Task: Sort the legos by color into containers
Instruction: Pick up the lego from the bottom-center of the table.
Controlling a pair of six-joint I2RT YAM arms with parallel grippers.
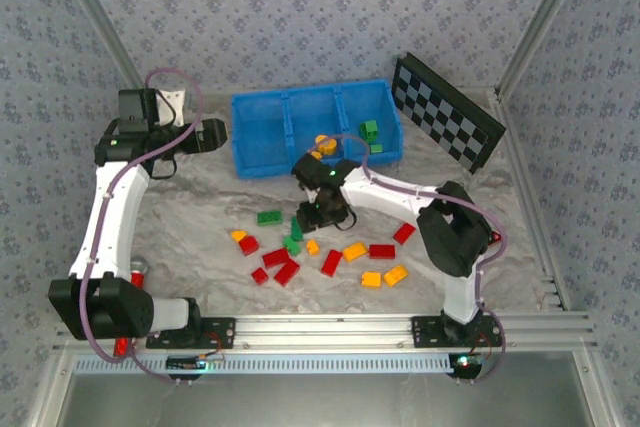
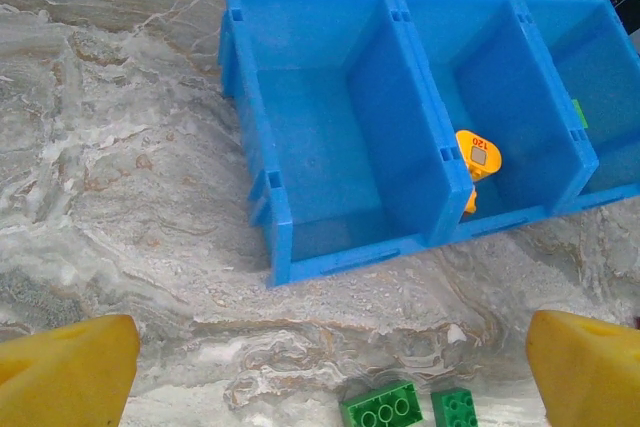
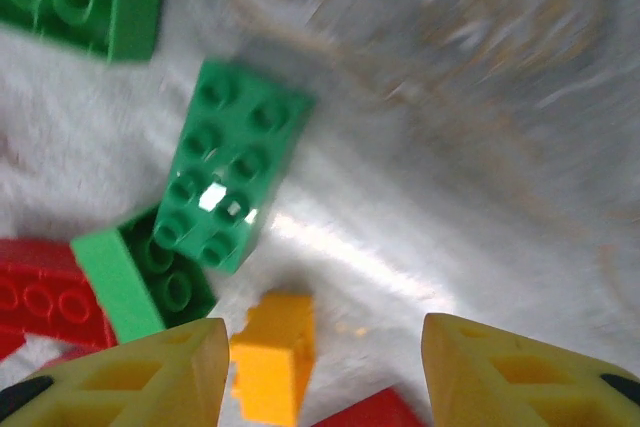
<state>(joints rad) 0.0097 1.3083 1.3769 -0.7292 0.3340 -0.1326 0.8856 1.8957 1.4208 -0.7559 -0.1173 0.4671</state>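
Left tool (image 2: 325, 377): open, fingers wide apart, above the surface (image 2: 120, 197) near the tray's (image 2: 330, 257) left wall; two green legos (image 2: 378, 409) lie in front of the tray.
Right tool (image 3: 320, 377): open, low over the loose legos; an orange lego (image 3: 272, 352) lies on the surface below its fingers.
Tray contents: orange pieces (image 1: 322, 145) in the middle compartment, green pieces (image 1: 370, 132) in the right one.
Loose legos (image 1: 330, 257): red, green and orange, scattered on the surface before the tray.
Board (image 1: 445, 112): checkered, right of the tray.
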